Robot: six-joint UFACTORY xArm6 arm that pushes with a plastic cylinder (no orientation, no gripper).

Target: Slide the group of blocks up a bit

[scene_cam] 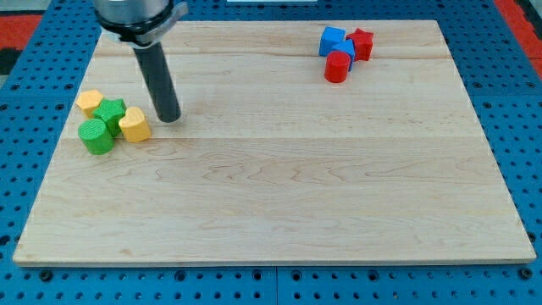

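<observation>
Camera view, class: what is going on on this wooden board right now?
A robot arm's dark rod stands on a wooden board. My tip sits just to the view's right of a cluster at the left edge: a yellow block, a green star-like block, a green cylinder and a yellow heart-like block. It does not touch them. Another cluster, a blue block, a red block and a red cylinder, lies near the top right.

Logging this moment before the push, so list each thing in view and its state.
my tip: on the board, just right of the yellow heart-like block
yellow block, green star block, green cylinder: clustered with it
blue block, red block, red cylinder: clustered top right
</observation>
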